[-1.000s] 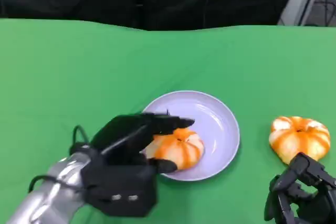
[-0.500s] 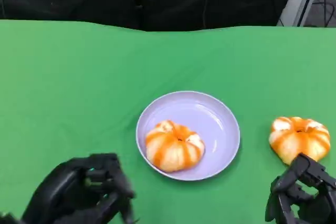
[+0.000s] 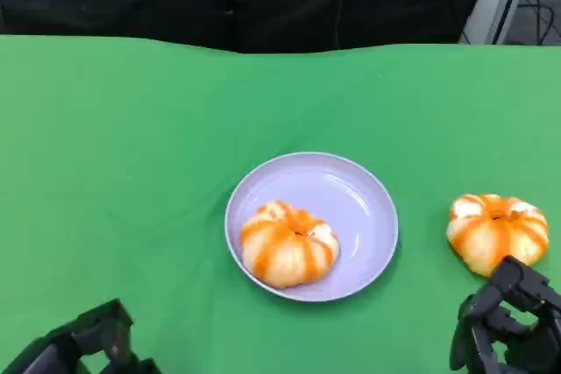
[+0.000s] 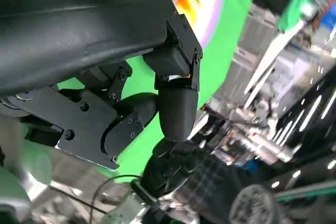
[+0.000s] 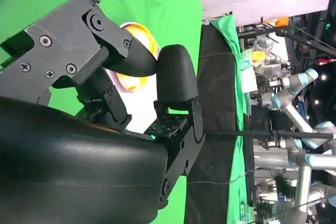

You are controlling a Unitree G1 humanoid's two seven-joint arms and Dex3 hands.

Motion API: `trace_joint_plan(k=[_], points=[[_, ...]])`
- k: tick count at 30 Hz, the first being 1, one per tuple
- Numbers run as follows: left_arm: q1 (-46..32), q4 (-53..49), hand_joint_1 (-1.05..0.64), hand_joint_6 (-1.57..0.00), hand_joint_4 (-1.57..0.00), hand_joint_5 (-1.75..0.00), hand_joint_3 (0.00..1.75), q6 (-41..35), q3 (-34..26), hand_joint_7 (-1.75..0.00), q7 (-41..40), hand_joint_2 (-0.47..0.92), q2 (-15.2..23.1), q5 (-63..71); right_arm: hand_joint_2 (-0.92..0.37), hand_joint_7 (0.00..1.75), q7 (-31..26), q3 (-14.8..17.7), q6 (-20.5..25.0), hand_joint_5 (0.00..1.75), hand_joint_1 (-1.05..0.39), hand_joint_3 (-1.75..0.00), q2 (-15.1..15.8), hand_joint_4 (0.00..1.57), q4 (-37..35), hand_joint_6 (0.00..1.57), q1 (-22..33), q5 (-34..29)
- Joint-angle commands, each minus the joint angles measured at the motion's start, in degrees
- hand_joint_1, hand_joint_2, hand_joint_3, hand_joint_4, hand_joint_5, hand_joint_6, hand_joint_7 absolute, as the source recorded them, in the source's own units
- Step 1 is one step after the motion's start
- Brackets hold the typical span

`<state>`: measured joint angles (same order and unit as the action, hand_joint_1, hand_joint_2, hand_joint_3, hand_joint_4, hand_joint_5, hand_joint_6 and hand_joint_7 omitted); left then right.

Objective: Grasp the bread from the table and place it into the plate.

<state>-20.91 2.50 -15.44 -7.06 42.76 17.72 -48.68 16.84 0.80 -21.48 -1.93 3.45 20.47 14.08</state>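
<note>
Left hand [image 3: 83, 348] is seen low at the bench [image 3: 114, 146] edge, holding nothing, fingers curled closed. One bread [image 3: 289, 243] is lodged inside the plate [image 3: 359, 194], off-centre. A second bread [image 3: 498, 229] lies on the cloth, just beyond the right hand [image 3: 508, 326], whose fingers are closed and empty.

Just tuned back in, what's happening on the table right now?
One bread already lies in the lavender plate at the middle of the green table. A second bread sits on the cloth beside the plate, on the robot's right. The left hand is low at the near edge, holding nothing. The right hand sits just in front of the second bread, also holding nothing.
</note>
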Motion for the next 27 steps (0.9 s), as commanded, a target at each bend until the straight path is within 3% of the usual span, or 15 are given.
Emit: trace_joint_plan(k=[1,15,27], points=[[1.79,-1.65,-0.21,-0.81,-0.82,-1.75,0.85,-1.4,-3.01,-1.55,1.4,0.74,-0.29,-0.22,-0.51,1.62,0.11,0.08,0.03,1.75,-0.14,-1.29,0.39,0.91,0.71,0.78,0.33,0.57],[3.12,0.36,-0.15,-0.82,-0.82,-1.75,0.82,-4.62,-5.29,-1.57,0.03,0.76,-1.77,0.74,-0.51,1.62,0.15,-0.12,0.25,1.75,-0.13,-1.29,0.52,0.91,1.42,0.78,0.83,0.83],[3.51,0.97,-0.15,-0.78,-0.84,-1.75,0.93,-5.39,-6.23,-1.63,-0.6,0.72,-3.25,2.04,-0.51,1.63,0.06,0.0,0.32,1.75,-0.13,-1.29,0.47,0.91,1.12,0.78,0.43,0.84]])
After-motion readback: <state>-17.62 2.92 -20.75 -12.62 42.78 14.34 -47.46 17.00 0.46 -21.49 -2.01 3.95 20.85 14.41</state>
